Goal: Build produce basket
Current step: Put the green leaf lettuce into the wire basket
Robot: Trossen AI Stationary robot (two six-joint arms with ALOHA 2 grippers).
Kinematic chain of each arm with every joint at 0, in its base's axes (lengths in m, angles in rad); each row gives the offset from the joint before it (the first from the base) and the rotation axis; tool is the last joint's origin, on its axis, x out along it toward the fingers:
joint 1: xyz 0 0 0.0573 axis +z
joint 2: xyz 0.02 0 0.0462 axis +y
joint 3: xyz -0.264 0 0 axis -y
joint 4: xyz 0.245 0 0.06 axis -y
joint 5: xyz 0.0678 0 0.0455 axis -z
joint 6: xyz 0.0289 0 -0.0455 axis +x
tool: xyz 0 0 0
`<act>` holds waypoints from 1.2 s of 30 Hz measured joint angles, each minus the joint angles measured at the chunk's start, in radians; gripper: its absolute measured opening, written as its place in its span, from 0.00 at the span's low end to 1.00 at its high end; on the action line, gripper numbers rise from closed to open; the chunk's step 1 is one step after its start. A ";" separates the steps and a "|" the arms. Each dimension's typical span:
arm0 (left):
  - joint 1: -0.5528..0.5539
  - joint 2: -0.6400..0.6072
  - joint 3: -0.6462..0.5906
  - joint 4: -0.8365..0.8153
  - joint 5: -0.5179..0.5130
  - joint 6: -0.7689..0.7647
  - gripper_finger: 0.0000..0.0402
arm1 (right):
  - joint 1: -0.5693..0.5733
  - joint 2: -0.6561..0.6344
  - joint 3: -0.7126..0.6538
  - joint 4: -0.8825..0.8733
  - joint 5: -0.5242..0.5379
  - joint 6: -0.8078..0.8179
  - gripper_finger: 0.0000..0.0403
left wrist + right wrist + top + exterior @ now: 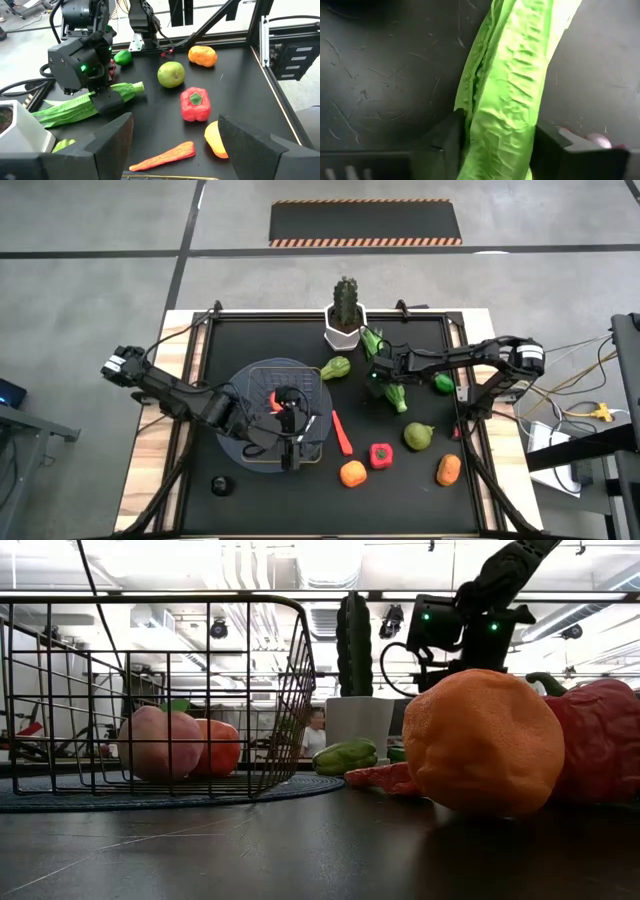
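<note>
- While the right gripper [107, 97] sits low on the mat toward three o'clock of centre, its fingers bracket the long green leafy stalk [507, 95] on both sides, touching it.
- Stalk lies flat on the black mat [420, 480], just below the white cactus pot [343, 332].
- Left gripper [290, 442] hangs over the basket [252, 385] at eight o'clock, fingers spread, holding nothing.
- Basket holds a pink apple [157, 743] and a red apple [219, 747].
- Orange [352, 473], red pepper [381, 456], carrot [342, 433] and pear [419, 436] lie loose around five o'clock.
</note>
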State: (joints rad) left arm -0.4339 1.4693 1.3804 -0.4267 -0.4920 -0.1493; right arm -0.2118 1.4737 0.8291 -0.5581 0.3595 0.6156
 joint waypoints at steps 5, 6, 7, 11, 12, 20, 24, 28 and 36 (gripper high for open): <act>0.000 0.000 -0.001 0.000 -0.015 0.001 0.68 | 0.003 -0.030 -0.001 -0.020 -0.005 0.003 0.29; 0.000 0.000 -0.002 0.000 -0.016 0.001 0.68 | 0.003 -0.041 -0.001 -0.023 -0.010 -0.005 0.27; 0.000 0.000 -0.004 0.001 -0.018 0.001 0.68 | 0.002 -0.055 -0.001 -0.029 -0.022 -0.016 0.26; 0.000 0.000 -0.043 0.053 -0.020 0.009 0.68 | 0.003 -0.132 -0.001 -0.042 -0.082 -0.090 0.23; 0.000 0.000 -0.061 0.092 -0.020 0.019 0.68 | 0.004 -0.156 -0.001 -0.041 -0.100 -0.114 0.23; 0.002 0.000 -0.165 0.262 -0.022 0.035 0.68 | 0.005 -0.401 -0.001 -0.039 -0.343 -0.276 0.18; 0.002 -0.001 -0.180 0.306 -0.024 0.032 0.68 | 0.006 -0.523 -0.001 -0.034 -0.405 -0.333 0.17; 0.002 -0.001 -0.226 0.439 -0.034 0.060 0.68 | 0.036 -0.629 -0.039 0.089 -0.427 -0.355 0.17; 0.010 -0.001 -0.387 0.854 -0.042 0.142 0.68 | 0.125 -0.755 -0.264 0.653 -0.502 -0.393 0.17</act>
State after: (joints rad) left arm -0.4241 1.4685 0.9930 0.4270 -0.5339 -0.0071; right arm -0.0866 0.7184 0.5655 0.0952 -0.1424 0.2223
